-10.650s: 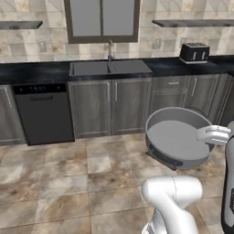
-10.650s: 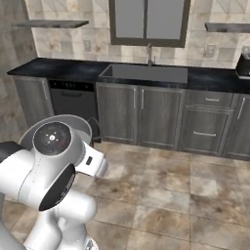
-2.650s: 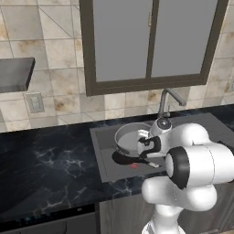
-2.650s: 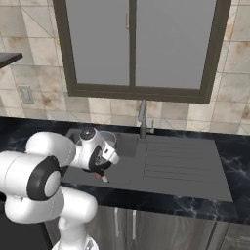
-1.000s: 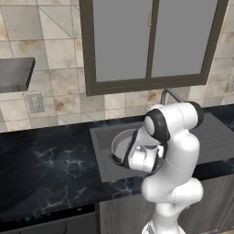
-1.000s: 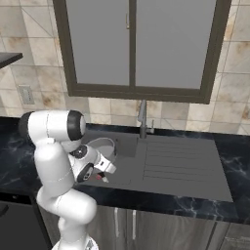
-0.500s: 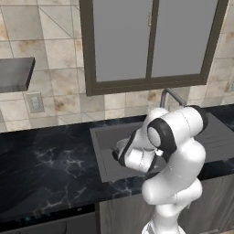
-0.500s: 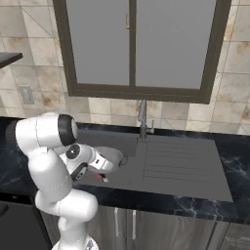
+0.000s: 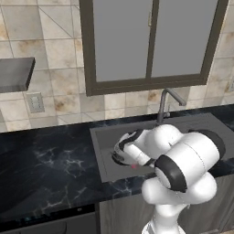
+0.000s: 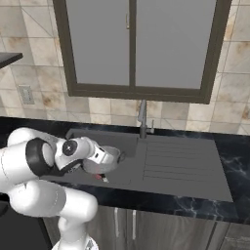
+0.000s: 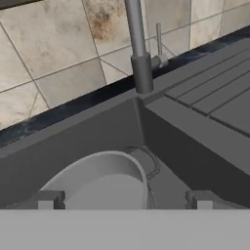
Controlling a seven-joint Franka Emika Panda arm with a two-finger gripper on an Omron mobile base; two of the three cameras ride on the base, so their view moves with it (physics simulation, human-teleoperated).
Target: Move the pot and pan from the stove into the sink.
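Observation:
The light-grey pot stands upright on the floor of the dark-grey sink, one loop handle toward the faucet. My gripper is open just above it, with the fingertips spread wide on either side of the pot's near rim and not touching it. In the right base view the pot sits at the basin's right end, with the hand right beside it. From the left base view my arm covers most of the basin. The pan and the stove are out of view.
A curved grey faucet rises behind the basin. The ridged drainboard lies to its right. Black marble counter stretches left, with a tiled wall and a window behind.
The jaws went from shut on the pot to wide open, leaving the pot resting in the sink. The arm swung lower and more to the right over the basin.

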